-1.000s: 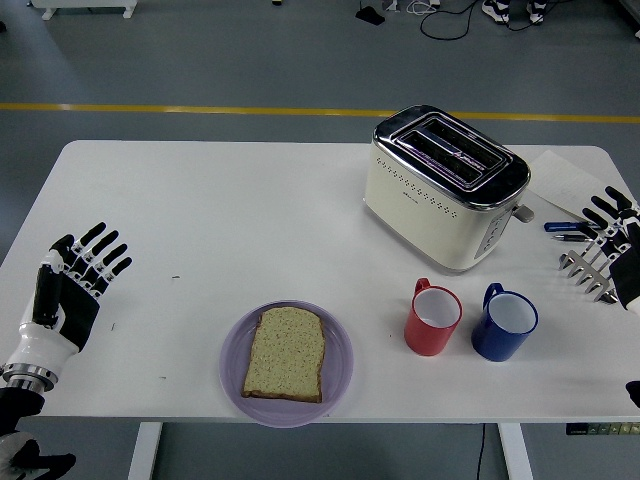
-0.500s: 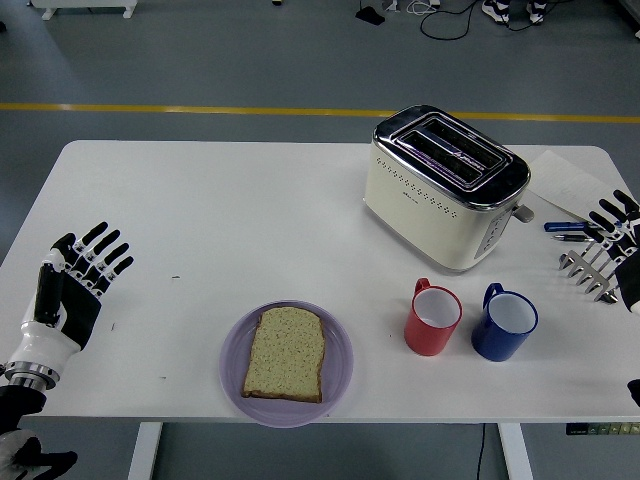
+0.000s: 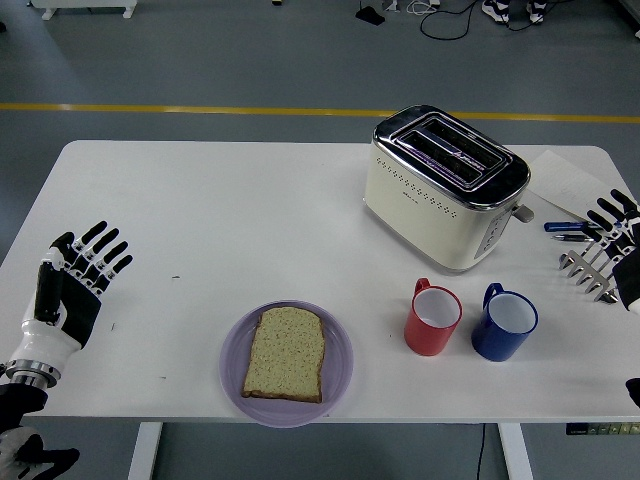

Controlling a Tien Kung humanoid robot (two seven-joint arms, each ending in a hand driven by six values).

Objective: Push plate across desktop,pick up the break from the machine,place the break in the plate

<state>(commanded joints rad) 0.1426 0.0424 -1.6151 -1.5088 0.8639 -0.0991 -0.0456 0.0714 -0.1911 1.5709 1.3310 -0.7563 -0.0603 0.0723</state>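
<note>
A slice of bread (image 3: pixel 286 353) lies flat on a purple plate (image 3: pixel 340 366) near the table's front edge. The cream and chrome toaster (image 3: pixel 445 187) stands at the back right with both slots empty. My left hand (image 3: pixel 78 276) is at the left edge of the table, fingers spread and holding nothing, well left of the plate. My right hand (image 3: pixel 610 240) is at the right edge, fingers spread and empty, right of the toaster.
A red mug (image 3: pixel 432 317) and a blue mug (image 3: pixel 503 323) stand side by side in front of the toaster. A sheet of paper (image 3: pixel 564 183) and a blue pen (image 3: pixel 562 226) lie at the far right.
My right hand has barely moved. My left hand has barely shifted. Bread and plate have not moved.
</note>
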